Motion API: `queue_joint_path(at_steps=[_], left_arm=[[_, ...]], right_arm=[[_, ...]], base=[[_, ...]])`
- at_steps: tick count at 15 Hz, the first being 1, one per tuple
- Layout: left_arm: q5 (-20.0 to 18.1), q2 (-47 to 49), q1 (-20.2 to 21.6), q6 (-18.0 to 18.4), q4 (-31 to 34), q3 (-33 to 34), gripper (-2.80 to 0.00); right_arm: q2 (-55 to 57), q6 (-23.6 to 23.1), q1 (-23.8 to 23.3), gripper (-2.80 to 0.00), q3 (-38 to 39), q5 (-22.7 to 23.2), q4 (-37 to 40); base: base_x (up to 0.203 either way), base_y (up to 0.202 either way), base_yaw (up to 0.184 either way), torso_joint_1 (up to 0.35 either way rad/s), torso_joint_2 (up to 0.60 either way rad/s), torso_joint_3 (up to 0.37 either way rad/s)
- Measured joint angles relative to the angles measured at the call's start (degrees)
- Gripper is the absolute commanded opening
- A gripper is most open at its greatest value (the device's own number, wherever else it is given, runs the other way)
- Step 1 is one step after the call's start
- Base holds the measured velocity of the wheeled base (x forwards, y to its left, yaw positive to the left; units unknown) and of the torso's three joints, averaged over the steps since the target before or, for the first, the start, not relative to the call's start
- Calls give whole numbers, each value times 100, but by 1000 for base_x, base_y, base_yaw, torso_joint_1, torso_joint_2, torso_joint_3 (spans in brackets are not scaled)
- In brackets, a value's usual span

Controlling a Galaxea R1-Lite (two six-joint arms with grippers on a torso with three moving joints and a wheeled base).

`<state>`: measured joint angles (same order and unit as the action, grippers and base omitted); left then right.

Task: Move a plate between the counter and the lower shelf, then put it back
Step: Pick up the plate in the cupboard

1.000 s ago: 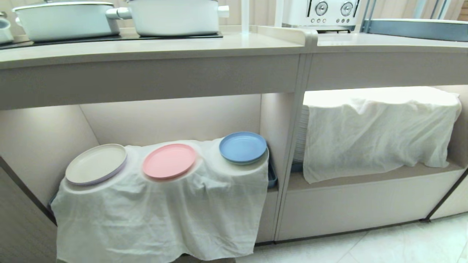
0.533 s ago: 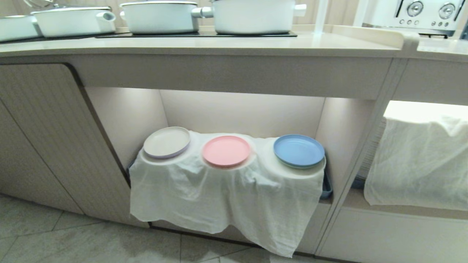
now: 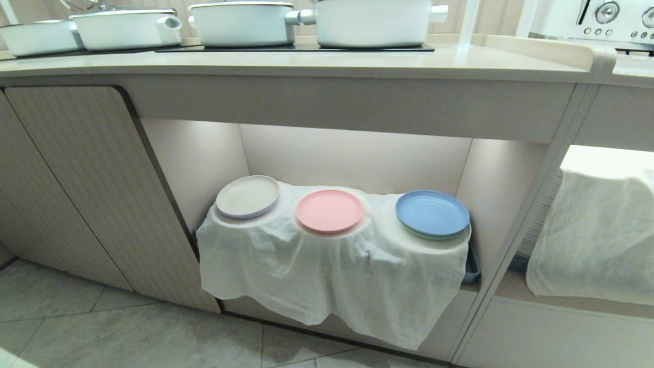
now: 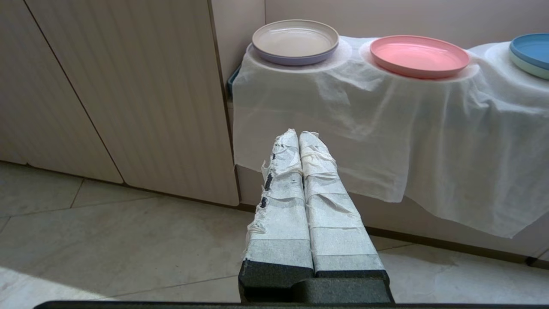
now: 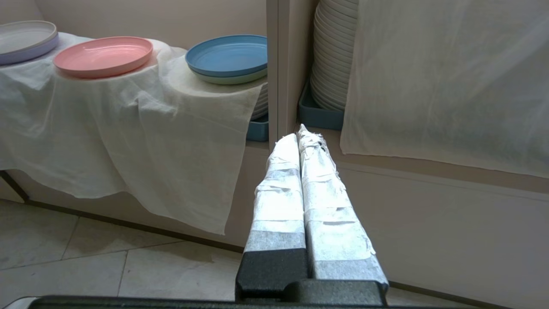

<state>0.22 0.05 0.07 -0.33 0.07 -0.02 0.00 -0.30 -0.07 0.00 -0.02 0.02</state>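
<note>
Pink plate (image 3: 329, 210) on lower shelf (image 3: 352, 158), rim unobstructed.

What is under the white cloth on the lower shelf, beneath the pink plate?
The white cloth covers the lower shelf, forming a round mound under the plate. Only a blue tray corner and the edges of stacked dishes show at its right end; what forms the mound is hidden.

blue plate (image 4: 531, 55) cut by edge | stacked dishes (image 5: 332, 56) half behind cloth (image 5: 450, 81)

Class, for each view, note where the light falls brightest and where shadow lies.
Head view: the lower shelf glows at its side walls, under a shaded counter front. Left wrist view: sunlit floor patch at the corner. Right wrist view: even, soft light on the white cloth.
</note>
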Motion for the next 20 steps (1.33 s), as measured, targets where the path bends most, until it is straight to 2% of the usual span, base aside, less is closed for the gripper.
queue_joint_path(at_steps=[16, 18, 20], left_arm=[[-40, 0, 0, 43, 29, -25, -280], [-116, 12, 0, 35, 97, -163, -280], [-389, 192, -4, -34, 330, -561, -280]], right_arm=[[0, -1, 0, -280, 0, 1, -2], [0, -2, -3, -280, 0, 2, -2], [0, -2, -3, -280, 0, 2, 0]], base=[[0, 0, 0, 0, 0, 0], [0, 0, 0, 0, 0, 0], [0, 0, 0, 0, 0, 0]])
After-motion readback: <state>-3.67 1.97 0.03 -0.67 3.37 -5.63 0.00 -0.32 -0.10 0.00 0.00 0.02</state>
